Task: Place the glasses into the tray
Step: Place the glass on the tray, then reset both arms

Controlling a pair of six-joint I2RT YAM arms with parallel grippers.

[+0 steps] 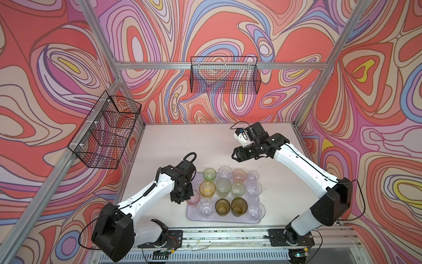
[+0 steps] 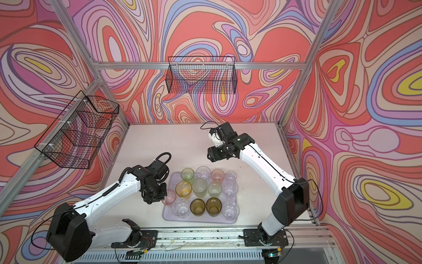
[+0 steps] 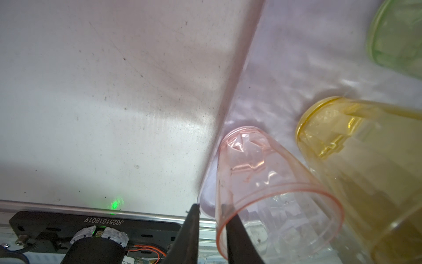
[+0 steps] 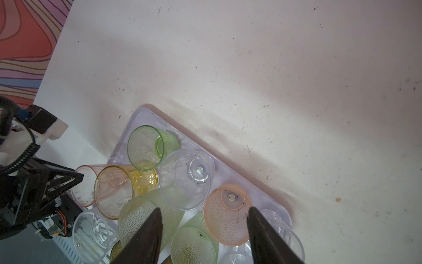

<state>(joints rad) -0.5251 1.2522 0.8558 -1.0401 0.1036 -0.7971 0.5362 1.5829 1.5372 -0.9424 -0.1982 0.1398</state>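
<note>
Left pincer [image 3: 210, 206] parted astride pink glass [image 3: 262, 178] rim, inside tray [image 3: 274, 80]; right pincer [image 4: 204, 208] released.

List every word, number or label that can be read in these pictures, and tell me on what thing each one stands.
"JG251018019": white characters on the black plate, upside down in the left wrist view.
White sticker near that plate: some digits show, but the picture's edge cuts them off, so it cannot be read in full.
No other text can be read in any view.
</note>
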